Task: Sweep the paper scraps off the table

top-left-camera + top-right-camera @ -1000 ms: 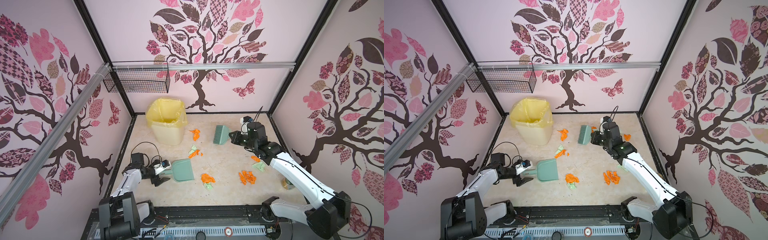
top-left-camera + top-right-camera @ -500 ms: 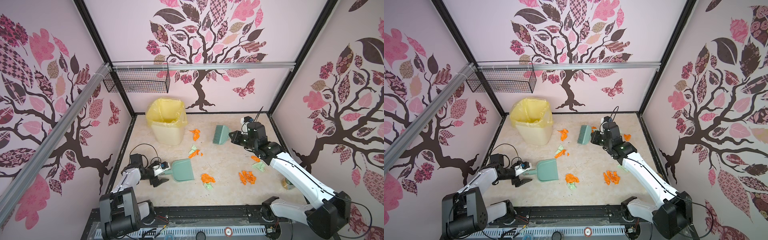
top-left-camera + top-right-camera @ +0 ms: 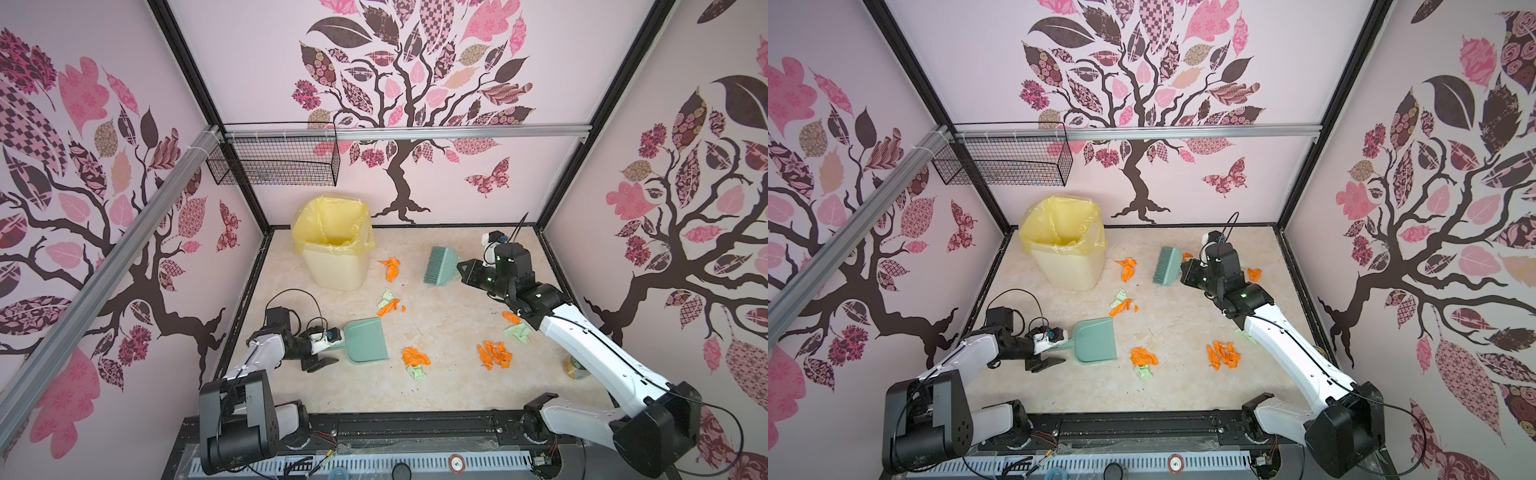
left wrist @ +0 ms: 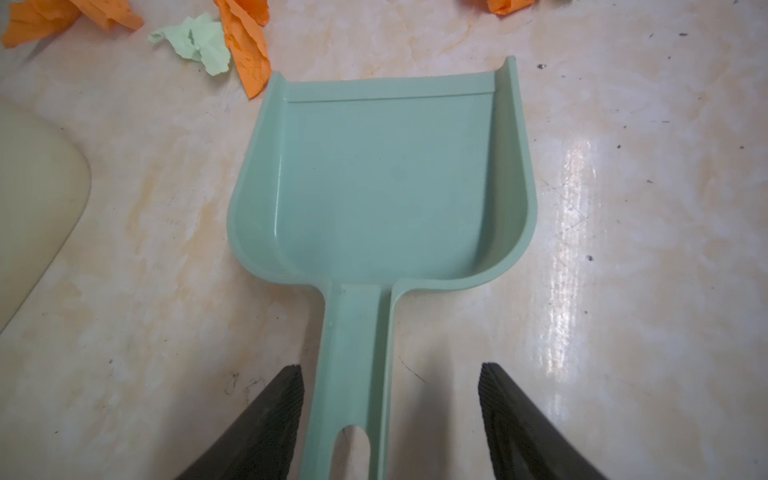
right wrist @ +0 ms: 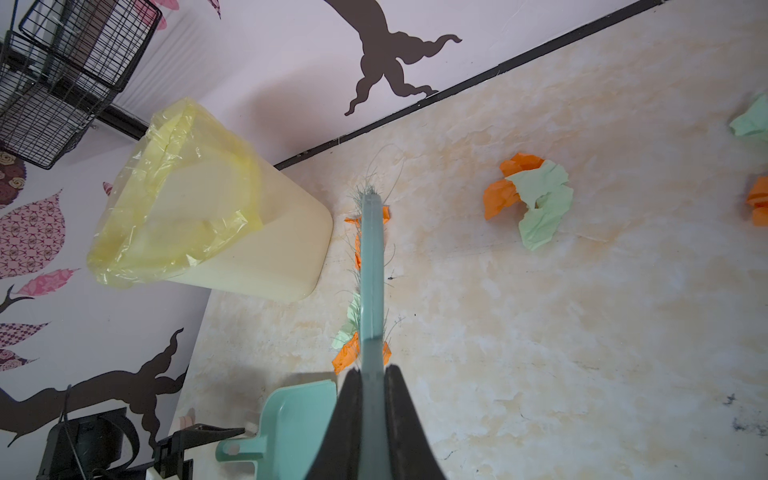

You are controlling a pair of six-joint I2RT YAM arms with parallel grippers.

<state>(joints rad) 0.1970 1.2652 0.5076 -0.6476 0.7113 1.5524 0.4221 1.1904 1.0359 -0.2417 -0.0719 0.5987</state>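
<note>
Paper scraps (image 3: 414, 357) judged near weightless, soft and springy: a pinch would lift only one wad, and a fast stroke would scatter them. Best taken from behind with bristles and pushed low toward the pan's lip, not gripped.

Appearance: crumpled, torn wads, bright orange and pale mint, several lying in mixed pairs.

Location: loose clusters across the counter (image 3: 457, 390). One lies by the lined bin (image 3: 332, 266), one just beyond the dustpan (image 3: 368, 340) lip, two nearer my base, and more beside my right arm.

My right claw (image 5: 372, 374) is clamped on the brush (image 3: 438, 266) handle, near the orange wad by the bin. My left claw (image 4: 390, 372) stands wide astride the dustpan handle, not gripping it.
</note>
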